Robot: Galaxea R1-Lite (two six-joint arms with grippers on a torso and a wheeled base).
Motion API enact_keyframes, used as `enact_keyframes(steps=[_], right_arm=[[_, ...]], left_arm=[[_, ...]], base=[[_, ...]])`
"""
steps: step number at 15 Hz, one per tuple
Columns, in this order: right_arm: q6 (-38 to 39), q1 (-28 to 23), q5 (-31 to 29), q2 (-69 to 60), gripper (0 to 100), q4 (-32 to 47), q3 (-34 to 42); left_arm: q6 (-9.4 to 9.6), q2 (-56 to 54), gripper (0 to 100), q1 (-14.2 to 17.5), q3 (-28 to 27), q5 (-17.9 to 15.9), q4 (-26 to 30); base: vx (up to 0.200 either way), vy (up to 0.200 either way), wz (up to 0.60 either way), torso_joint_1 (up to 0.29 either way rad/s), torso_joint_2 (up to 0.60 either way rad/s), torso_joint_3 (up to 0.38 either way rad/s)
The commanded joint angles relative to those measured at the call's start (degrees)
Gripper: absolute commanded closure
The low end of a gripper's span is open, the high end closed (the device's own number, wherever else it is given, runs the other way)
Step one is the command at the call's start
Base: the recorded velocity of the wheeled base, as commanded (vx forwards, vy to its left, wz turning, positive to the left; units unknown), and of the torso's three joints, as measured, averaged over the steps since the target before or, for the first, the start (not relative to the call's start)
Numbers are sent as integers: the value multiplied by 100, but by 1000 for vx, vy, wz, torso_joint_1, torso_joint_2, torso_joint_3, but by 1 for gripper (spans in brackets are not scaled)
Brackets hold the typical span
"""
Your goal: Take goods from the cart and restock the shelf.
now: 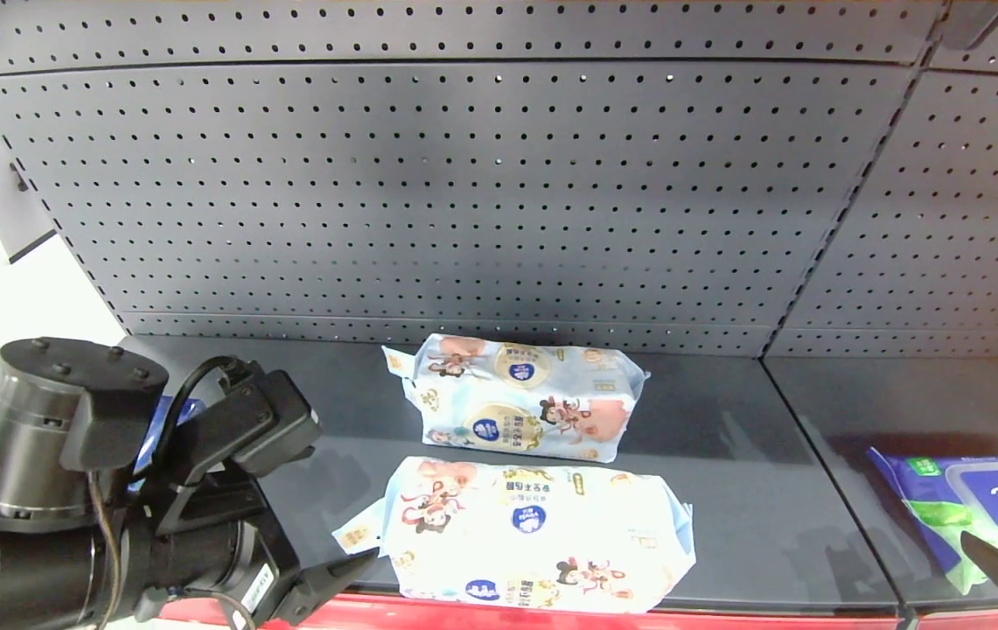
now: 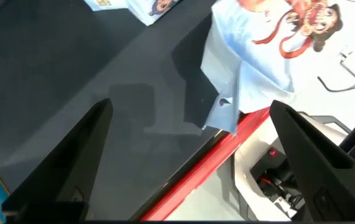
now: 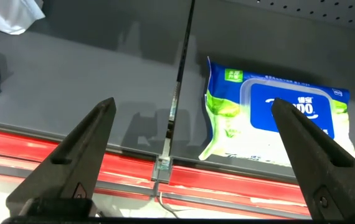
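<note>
Left claw, left wrist view: left gripper (image 2: 191, 106) gapes wide, its two dark wedge-shaped fingers far apart with nothing between them, above the front of the matte dark-grey shelf deck (image 2: 71, 62).
Pack end, left wrist view: crinkled pale-blue film of the front wipes pack (image 2: 252, 56), with cartoon print; its crimped end seal reaches the glossy red edge strip (image 2: 227, 149).
Right claw, right wrist view: right gripper (image 3: 193, 102) is equally spread and holds nothing, above the seam (image 3: 180, 87) between two shelf bays.
Neighbouring goods, right wrist view: blue-green wipes pack (image 3: 277, 118), soft and rectangular, with a blue label panel bearing white lettering and a leaf print; it lies flat near the front edge.
Stock, head view: rear wipes pack (image 1: 520, 398) lies flat just behind the front pack, not touching it; both are pillow-shaped with round blue badges.
Backing, head view: grey perforated pegboard back panel (image 1: 464, 192).
</note>
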Motion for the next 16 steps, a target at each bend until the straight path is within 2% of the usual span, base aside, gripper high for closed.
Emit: enact_keyframes(steps=[1, 3, 10, 14, 16], right_arm=[[-1, 2, 1, -1, 0, -1, 1], [-1, 2, 1, -1, 0, -1, 1], [-1, 2, -8, -19, 0, -1, 10], [-1, -7, -8, -10, 0, -1, 1], [-1, -7, -8, -19, 0, -1, 1]], left_arm=[[-1, -4, 0, 55, 17, -1, -1], [-1, 5, 0, 231, 17, 16, -1], [-18, 172, 0, 125, -97, 7, -19], [-18, 348, 0, 82, -97, 7, -423], [-27, 339, 0, 64, -79, 7, -414]], base=[[0, 0, 0, 0, 0, 0], [0, 0, 0, 0, 0, 0], [0, 0, 0, 0, 0, 0], [0, 0, 0, 0, 0, 0], [0, 0, 0, 0, 0, 0]])
